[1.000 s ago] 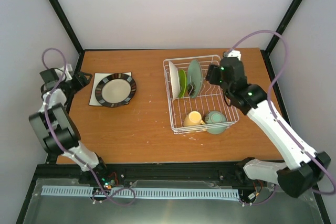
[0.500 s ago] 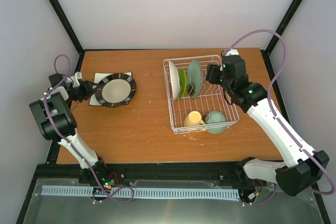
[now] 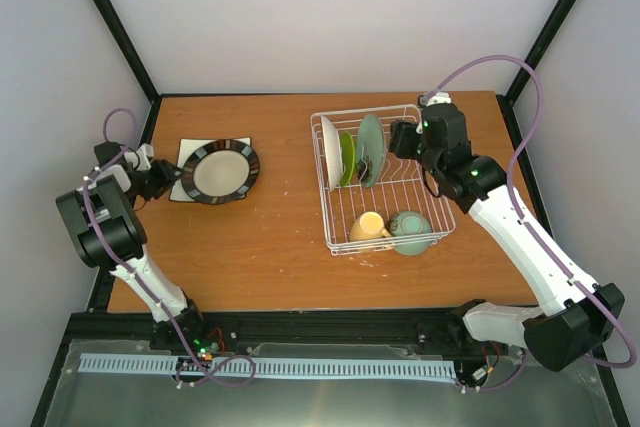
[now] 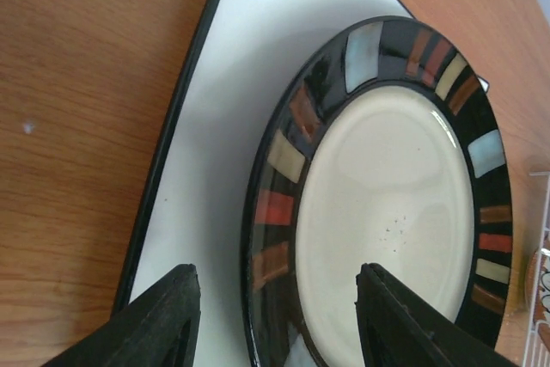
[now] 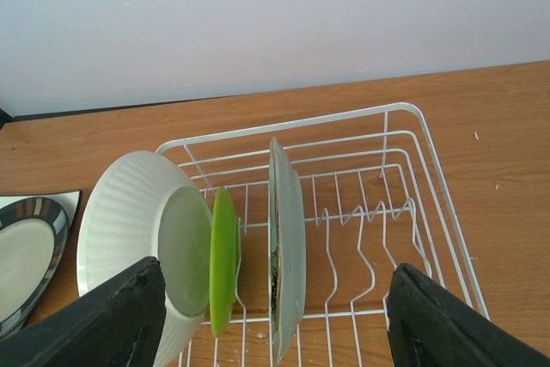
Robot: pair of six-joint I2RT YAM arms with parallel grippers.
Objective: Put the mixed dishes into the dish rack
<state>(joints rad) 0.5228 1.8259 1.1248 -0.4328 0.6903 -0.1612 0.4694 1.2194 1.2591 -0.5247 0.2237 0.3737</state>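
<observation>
The dark-rimmed round plate (image 3: 220, 172) (image 4: 387, 204) lies on the white square plate (image 3: 190, 150) (image 4: 223, 126) at the table's left. My left gripper (image 3: 160, 179) (image 4: 279, 315) is at their left edge. Its jaws are open and straddle the round plate's rim, with gaps on both sides. The dish rack (image 3: 365, 111) (image 5: 387, 109) holds a white ribbed dish (image 5: 129, 221), the lime-green plate (image 3: 347, 157) (image 5: 223, 255) and the pale green plate (image 3: 370, 147) (image 5: 288, 238), all on edge. The yellow mug (image 3: 368, 225) and mint-green bowl (image 3: 410, 230) are at the rack's near end. My right gripper (image 3: 405, 139) (image 5: 275, 324) hovers open over the rack, holding nothing.
The rack stands right of centre on the wooden table (image 3: 270, 237). Black frame posts rise at the back corners. The round plate (image 5: 26, 255) also shows at the left edge of the right wrist view.
My left arm swung in and brought its gripper down to the plates' left edge, with the jaws narrower than before. The right gripper shifted slightly over the rack.
</observation>
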